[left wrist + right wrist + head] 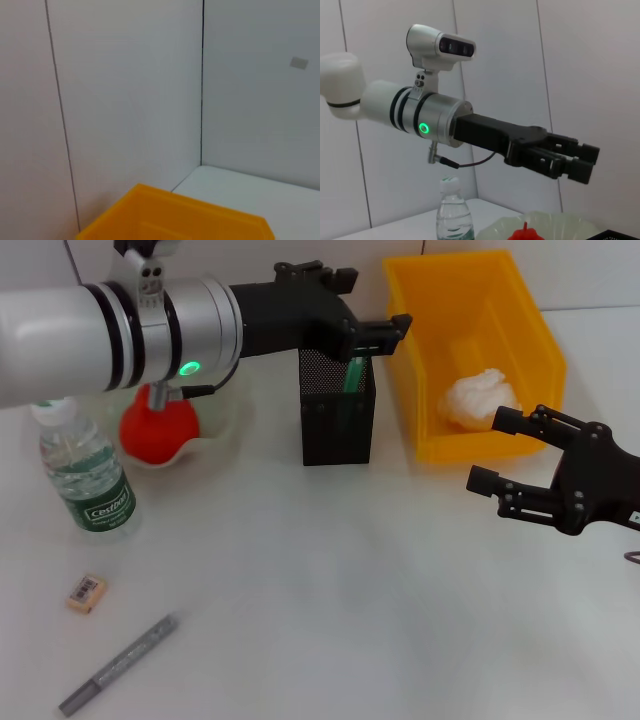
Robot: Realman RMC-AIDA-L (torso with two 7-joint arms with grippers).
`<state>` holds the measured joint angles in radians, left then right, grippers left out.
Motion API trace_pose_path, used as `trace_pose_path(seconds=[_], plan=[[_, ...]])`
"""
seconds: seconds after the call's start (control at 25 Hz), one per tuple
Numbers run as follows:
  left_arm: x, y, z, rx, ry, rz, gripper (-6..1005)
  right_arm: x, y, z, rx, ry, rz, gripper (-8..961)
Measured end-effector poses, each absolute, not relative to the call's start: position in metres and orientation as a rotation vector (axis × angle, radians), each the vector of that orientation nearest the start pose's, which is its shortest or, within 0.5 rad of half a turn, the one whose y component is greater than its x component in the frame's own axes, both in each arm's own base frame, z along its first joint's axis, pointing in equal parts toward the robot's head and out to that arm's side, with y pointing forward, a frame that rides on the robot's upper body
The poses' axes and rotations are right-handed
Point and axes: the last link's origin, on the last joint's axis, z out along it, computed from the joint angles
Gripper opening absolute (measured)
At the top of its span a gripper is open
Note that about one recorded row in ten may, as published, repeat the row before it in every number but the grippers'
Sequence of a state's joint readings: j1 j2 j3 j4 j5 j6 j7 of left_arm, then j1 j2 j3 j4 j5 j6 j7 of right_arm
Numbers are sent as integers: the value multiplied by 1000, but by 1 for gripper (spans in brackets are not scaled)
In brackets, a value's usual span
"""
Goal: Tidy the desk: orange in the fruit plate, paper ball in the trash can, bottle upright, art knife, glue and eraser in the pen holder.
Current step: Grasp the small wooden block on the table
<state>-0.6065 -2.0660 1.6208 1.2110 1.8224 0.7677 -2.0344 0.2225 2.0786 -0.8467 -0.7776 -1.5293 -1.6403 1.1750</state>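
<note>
The paper ball (pixel 480 400) already lies in the yellow bin (pixel 520 315), the water bottle (pixel 88 475) stands upright, and the orange (reddish here) (pixel 158 430) sits in the fruit plate (pixel 225 425). The left gripper (pixel 385 335), fingers apart, hangs over the mesh pen holder (pixel 337 425), which holds a green glue stick (pixel 354 373). The right gripper (pixel 500 452) waits open beside the bin. The art knife (pixel 118 664) and eraser (pixel 86 593) remain on the desk.

Yellow trash can (pixel 520 335), black mesh pen holder (pixel 338 420)
</note>
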Motion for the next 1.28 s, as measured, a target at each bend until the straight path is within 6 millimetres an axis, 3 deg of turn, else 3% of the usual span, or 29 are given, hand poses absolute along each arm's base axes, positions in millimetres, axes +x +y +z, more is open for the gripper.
trace_pose_path(seconds=[0.36,0.6,0.72,0.8,1.28], plan=[[-77,389,-22,-2603,-323,-364,807,285,273,38,-2435,411,990,835],[-78,381,-4,-2593,-324,-166,806,285,273,38,-2436,413,991,836],[-78,381,-4,-2593,-324,-166,806,285,273,38,-2436,413,992,836],[-80,368,8,-2594,-345,38,805,285,273,38,-2436,413,993,836],[-82,346,12,-2630,-466,266,803,285,274,37,-2436,419,996,836]])
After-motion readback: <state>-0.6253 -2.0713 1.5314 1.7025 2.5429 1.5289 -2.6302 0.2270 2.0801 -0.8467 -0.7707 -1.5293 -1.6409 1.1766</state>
